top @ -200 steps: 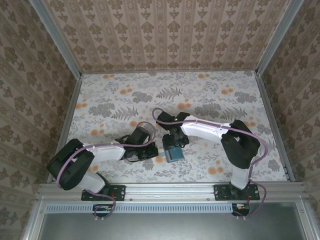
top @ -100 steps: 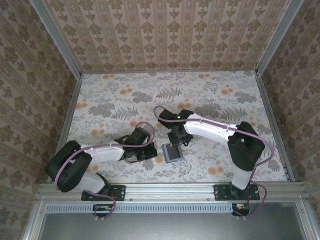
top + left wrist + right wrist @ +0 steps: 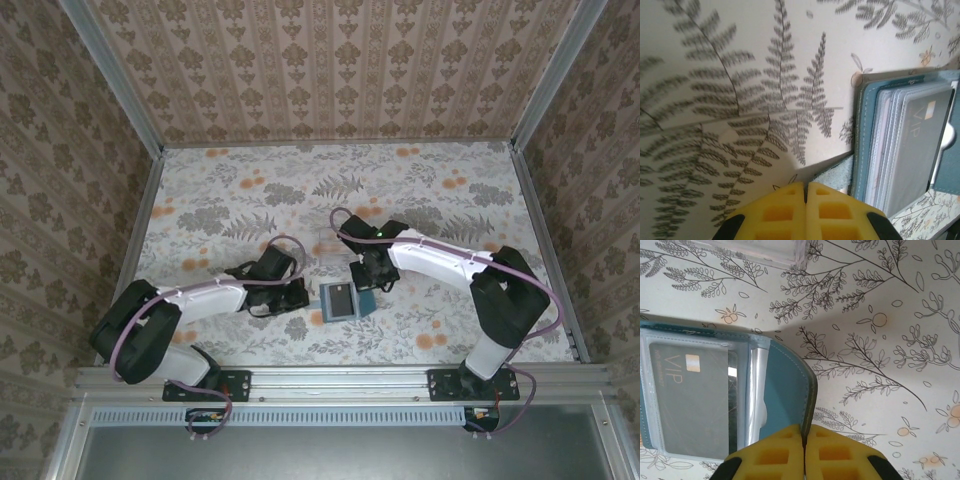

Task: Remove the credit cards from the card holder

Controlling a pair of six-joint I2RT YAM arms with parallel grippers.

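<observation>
Top external view: the floral table (image 3: 230, 200) bears the open card holder (image 3: 340, 300) at 6 o'clock of its centre, the left gripper (image 3: 805, 187) pinching its flap at 9 o'clock, the right gripper (image 3: 803, 429) clamping its teal cover at 2 o'clock, the credit cards (image 3: 912, 150) tucked in its pockets.

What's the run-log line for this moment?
card holder: lying open | VIP card: in pocket | left pincer: shut | right pincer: shut on holder's cover edge
</observation>
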